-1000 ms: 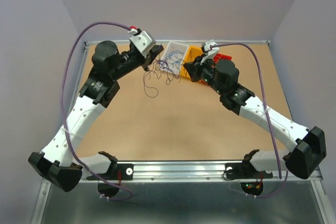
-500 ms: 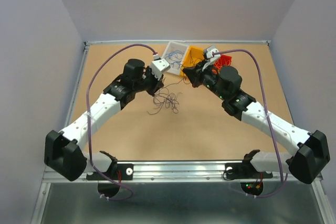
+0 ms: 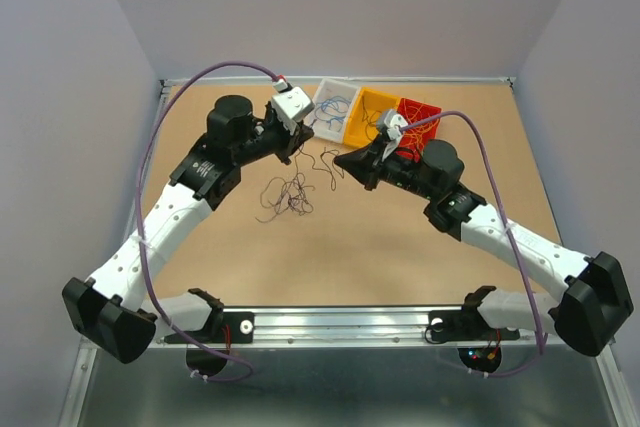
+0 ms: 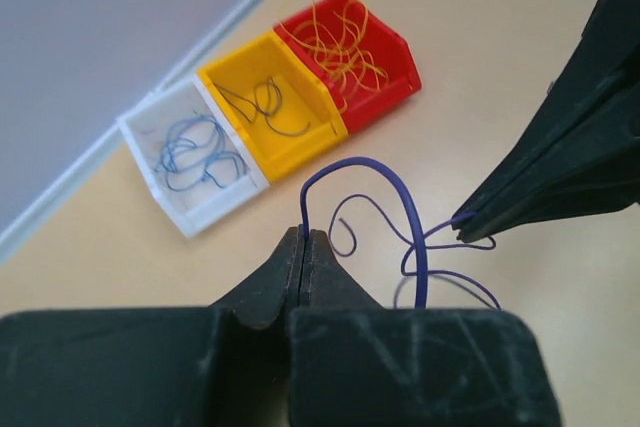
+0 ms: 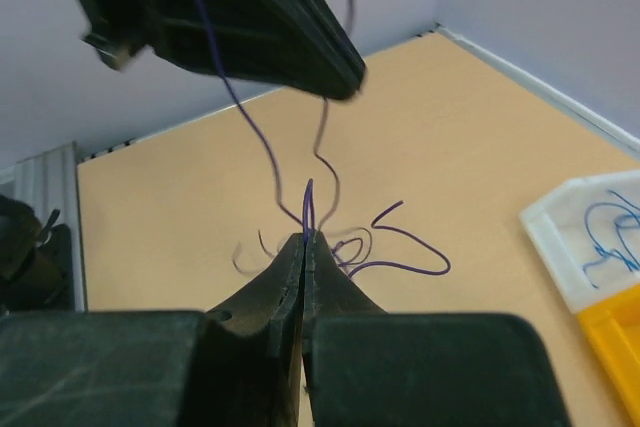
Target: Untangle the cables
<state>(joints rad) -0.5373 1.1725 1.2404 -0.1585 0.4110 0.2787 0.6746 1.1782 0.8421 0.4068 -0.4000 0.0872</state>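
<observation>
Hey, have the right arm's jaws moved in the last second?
Yes. Shut on a cable, the right jaws have pulled away from the yellow bin, which they overlapped before, toward the bottom of the top view.

Right gripper (image 5: pixel 304 239) pinching a purple cable (image 5: pixel 247 119) over the table (image 5: pixel 480 137).
Its jaws are pressing together on the strand, which is rising toward the left gripper (image 5: pixel 345 79) overhead; loose cables (image 5: pixel 400 267) are lying beyond, beside a white bin (image 5: pixel 545 222).

Overhead from behind, close wrist views seemingly facing, sharing bins (image 4: pixel 300 150)
</observation>
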